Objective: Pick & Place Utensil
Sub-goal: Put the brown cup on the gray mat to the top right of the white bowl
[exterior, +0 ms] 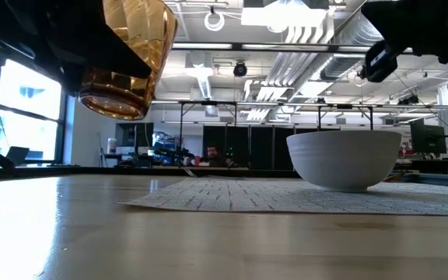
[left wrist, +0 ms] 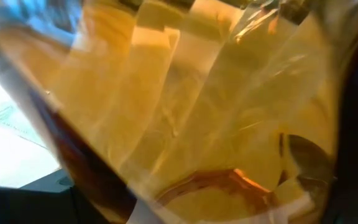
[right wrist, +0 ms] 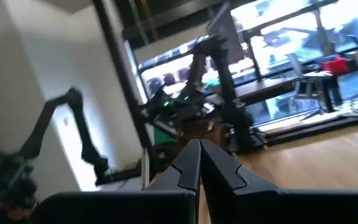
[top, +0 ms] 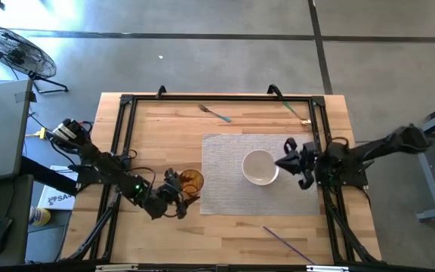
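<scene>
An amber ribbed glass (exterior: 127,54) hangs above the wood table, tilted, with my left gripper (top: 178,190) closed around it near the placemat's near left corner. It fills the left wrist view as amber glass (left wrist: 185,106). A white bowl (top: 260,167) stands on the grey placemat (top: 225,189). My right gripper (top: 281,162) hovers shut just right of the bowl, touching nothing; its fingers (right wrist: 199,163) meet in the right wrist view. A fork (top: 214,113) lies near the far edge. My left gripper has the amber glass's ribbed wall (left wrist: 166,124) between its two fingers, coming roughly level from the table's left near side. The glass is lifted clear of the table, tilted, its thick base (exterior: 113,103) lowest. The dark gripper hides the exact contact.
A second utensil (top: 297,112) lies at the far right by the black frame rail (top: 123,136). A thin purple stick (top: 285,240) lies near the front edge. Bare wood lies left of the placemat and along the near side.
</scene>
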You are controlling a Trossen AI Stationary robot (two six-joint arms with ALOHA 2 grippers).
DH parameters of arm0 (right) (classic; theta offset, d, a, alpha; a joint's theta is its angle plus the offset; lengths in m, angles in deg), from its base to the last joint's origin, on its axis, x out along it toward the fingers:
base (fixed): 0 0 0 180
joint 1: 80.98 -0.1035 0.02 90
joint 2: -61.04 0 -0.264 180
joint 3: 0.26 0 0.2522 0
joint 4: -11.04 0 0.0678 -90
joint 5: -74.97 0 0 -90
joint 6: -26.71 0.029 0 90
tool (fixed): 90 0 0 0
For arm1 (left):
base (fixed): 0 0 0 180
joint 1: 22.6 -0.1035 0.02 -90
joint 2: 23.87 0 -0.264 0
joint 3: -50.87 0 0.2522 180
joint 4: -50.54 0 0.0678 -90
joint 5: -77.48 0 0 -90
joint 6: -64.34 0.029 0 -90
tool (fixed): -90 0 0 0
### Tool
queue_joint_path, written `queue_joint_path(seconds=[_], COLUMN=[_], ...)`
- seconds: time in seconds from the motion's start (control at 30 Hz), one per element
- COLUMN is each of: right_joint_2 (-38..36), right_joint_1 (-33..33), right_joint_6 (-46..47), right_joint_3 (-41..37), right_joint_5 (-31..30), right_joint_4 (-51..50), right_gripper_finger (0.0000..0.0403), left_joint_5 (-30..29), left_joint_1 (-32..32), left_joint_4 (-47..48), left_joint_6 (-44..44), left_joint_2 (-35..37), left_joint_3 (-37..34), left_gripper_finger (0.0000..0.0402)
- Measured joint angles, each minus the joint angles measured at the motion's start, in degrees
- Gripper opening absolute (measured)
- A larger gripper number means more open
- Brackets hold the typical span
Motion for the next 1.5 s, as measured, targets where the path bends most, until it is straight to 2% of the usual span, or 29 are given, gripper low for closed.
queue_joint_path(seconds=[0.13,0.33,0.6,0.8,1.13,1.33,1.5], right_joint_2=[10.85,26.13,40.87,47.53,53.8,54.71,54.69], right_joint_1=[-4.19,-7.32,-9.33,-9.5,-8.91,-7.95,-6.56], right_joint_6=[-5.03,-8.87,-13.86,-15.31,-14.54,-15.68,-15.08], right_joint_3=[4.43,13.87,25.48,33.1,42.13,43.63,43.79], right_joint_5=[-2.14,-1.82,-1.28,-1.43,-2.73,-6.05,-5.35], right_joint_4=[4.2,4.02,1.82,-1.85,-3.9,-5.17,-4.96], right_gripper_finger=[0.0005,0.0005,0.0025,0.0089,0.0235,0.0296,0.0337], left_joint_5=[0.47,1.49,1.36,1.48,2.64,2.64,2.44], left_joint_1=[-0.35,-0.3,1.44,2.08,1.97,1.97,1.95], left_joint_4=[-1.24,-3.42,-6.25,-8.89,-9.27,-10.02,-10.07], left_joint_6=[1.48,3.33,7.41,10.2,14.87,15.09,15.1], left_joint_2=[0.0,-0.02,-0.02,-0.02,-0.02,-0.02,-0.02], left_joint_3=[0.0,0.0,0.0,0.0,0.02,0.02,0.04], left_gripper_finger=[0.0344,0.0344,0.0344,0.0344,0.0344,0.0344,0.0344])
